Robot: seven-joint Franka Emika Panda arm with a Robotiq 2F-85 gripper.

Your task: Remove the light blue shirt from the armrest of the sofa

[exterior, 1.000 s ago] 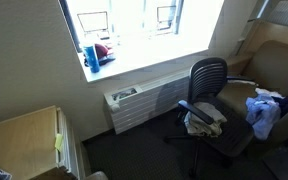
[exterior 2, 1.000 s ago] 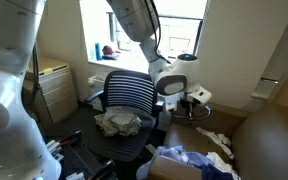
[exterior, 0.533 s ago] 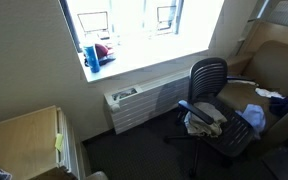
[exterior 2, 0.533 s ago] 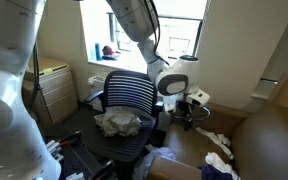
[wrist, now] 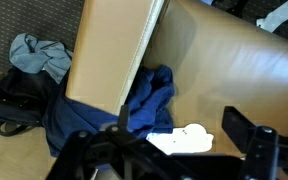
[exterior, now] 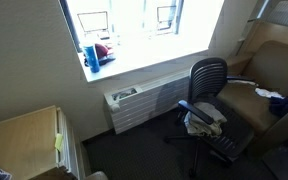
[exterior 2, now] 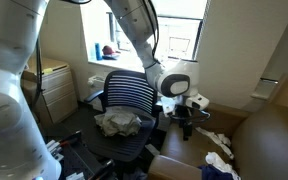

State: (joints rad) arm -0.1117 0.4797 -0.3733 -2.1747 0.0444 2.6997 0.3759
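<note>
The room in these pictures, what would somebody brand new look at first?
The big white robot arm grabs the eye in an exterior view, reaching down between the black office chair and the tan sofa. A crumpled cloth sits on the chair's seat, with the bright window glowing behind. In the wrist view, a blue shirt lies bunched on the sofa.

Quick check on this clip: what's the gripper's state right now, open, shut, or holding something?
Gripper: open, with the fingers spread wide in the wrist view and nothing held between them.
</note>
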